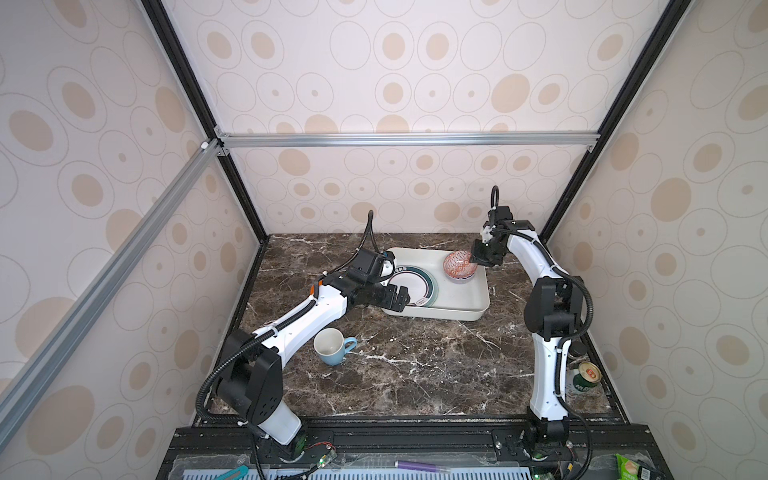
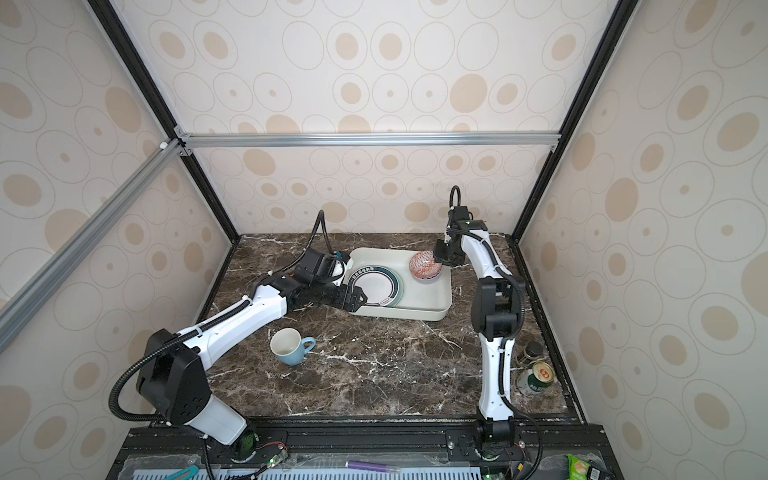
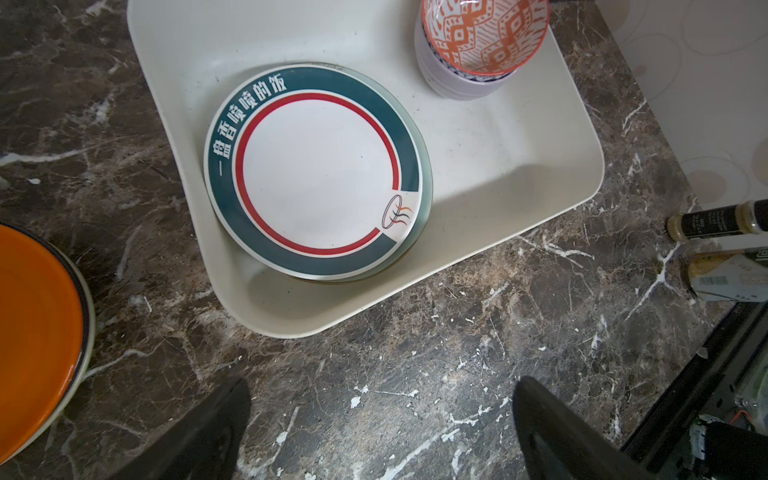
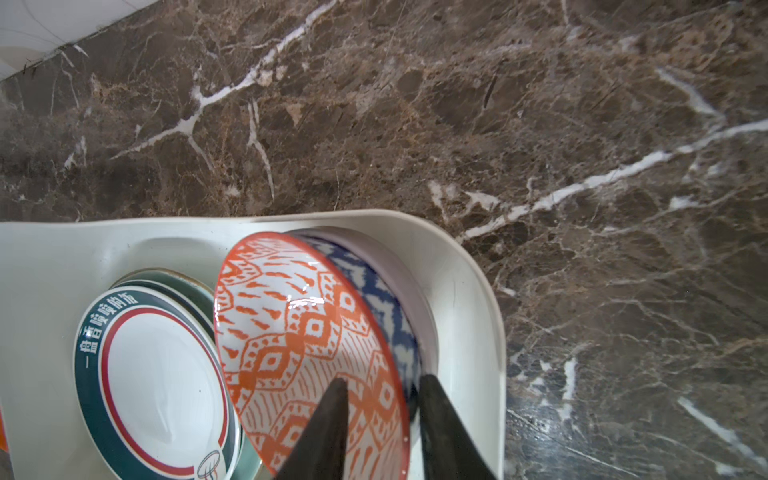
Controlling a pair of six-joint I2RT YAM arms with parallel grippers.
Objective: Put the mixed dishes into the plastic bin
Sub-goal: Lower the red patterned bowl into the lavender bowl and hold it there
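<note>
I'm watching the red-white patterned bowl sitting nested in the lilac bowl, and the pair is resting in the far right corner of the plastic bin. The right gripper is straddling the patterned bowl's rim. One finger is hanging over the inside and one down the outside, with the jaws only narrowly parted and a gap showing on the inner side. From the right wrist view I can't quite tell whether the outer finger is touching the bowl's wall.

Beside the bowls, in the bin's left half, a white plate with a teal band and a red ring is lying flat on top of a mint plate, whose edge is peeking out beneath it.

The left gripper is hovering over the bare marble table, just off the bin's near left corner, with its jaws spread wide and gripping nothing. The orange plate is lying on the marble outside the bin, near that gripper. The blue mug is standing on the table by the left arm, well apart from the bin. A green can is sitting by the right arm's base.
</note>
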